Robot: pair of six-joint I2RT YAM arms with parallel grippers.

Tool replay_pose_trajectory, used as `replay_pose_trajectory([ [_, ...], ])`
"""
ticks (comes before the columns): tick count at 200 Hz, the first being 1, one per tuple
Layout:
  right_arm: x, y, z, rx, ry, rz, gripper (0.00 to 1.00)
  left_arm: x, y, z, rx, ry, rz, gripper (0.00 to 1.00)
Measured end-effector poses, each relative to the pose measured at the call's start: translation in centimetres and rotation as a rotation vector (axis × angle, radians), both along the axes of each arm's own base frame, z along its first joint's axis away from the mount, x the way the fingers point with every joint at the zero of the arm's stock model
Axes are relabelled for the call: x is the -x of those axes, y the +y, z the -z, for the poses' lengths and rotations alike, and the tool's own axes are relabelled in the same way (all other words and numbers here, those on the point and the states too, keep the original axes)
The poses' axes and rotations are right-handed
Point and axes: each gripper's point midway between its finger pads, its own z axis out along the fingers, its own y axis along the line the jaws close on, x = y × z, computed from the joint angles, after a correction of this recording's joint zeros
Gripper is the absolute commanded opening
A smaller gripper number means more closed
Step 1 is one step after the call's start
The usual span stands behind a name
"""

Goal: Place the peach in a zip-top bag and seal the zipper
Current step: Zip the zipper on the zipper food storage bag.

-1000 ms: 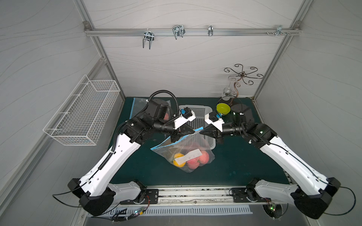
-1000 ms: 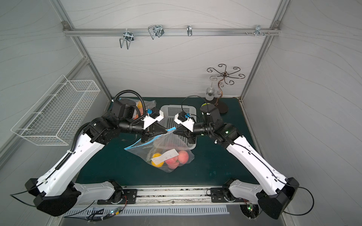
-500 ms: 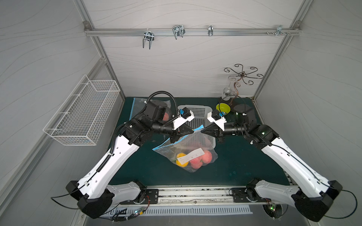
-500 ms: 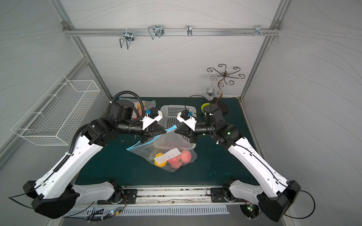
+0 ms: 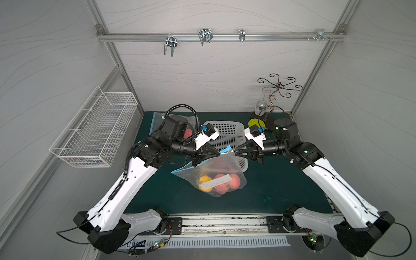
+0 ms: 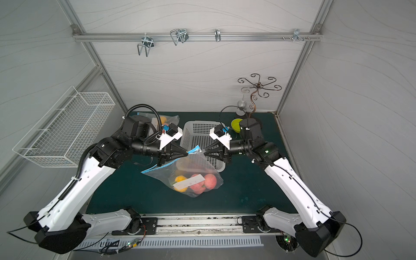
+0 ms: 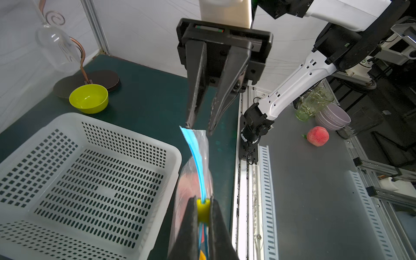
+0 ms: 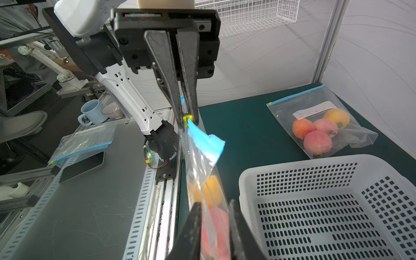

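Nearest the front edge of the bench (image 5: 281, 186), about midway along it, sags the belly of the zip-top bag (image 5: 211, 171). The peach (image 5: 235, 180) lies inside at the bottom among other fruit (image 5: 205, 181), and I cannot tell whether the bag rests on the bench or hangs just clear of it. A little farther back the bag's top is held up: the left gripper (image 5: 218, 154) is clenched on the yellow slider (image 7: 203, 210), and the blue zipper track (image 7: 198, 162) runs on from it to the bag's free corner. At that corner the right gripper (image 5: 236, 152) faces the left one, its jaws parted to either side of the corner and gripping nothing. The placing looks done and the sealing is in hand, seemingly close to its end, though the frames do not show whether the stretch between slider and corner is shut. The next move probably calls for the right gripper to pinch that corner taut so the slider can be drawn fully home. Behind the grippers stands the white basket (image 5: 225, 123). At the far left corner lies another filled bag (image 8: 319, 126), and at the far right are a green bowl (image 7: 89, 99) and a wire stand (image 5: 279, 86).
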Motion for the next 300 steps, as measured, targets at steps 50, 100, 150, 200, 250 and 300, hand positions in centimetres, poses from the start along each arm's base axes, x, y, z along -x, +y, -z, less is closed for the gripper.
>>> replay_pose_trajectory([
  [50,0.5,0.6,-1.0,-0.02,0.007,-0.054,0.53,0.4,-0.1,-0.1,0.012,0.018,0.016,0.0],
  [100,0.0,2.4,-1.0,-0.002,0.031,-0.093,0.55,0.6,-0.2,-0.3,0.02,0.024,0.029,0.0],
  [150,1.1,3.5,-1.3,-0.009,0.046,-0.162,0.26,0.7,-0.2,-0.3,0.02,0.025,0.031,0.0],
  [200,1.8,3.8,-1.6,-0.011,0.041,-0.182,0.0,0.6,-0.2,-0.2,0.02,0.024,0.032,0.23],
  [250,1.6,3.9,-1.4,-0.001,0.031,-0.166,0.0,0.9,-0.4,-0.4,0.034,0.051,0.045,0.46],
  [300,1.7,3.8,-1.6,-0.001,0.024,-0.162,0.0,0.8,-0.7,-0.2,0.037,0.07,0.052,0.31],
])
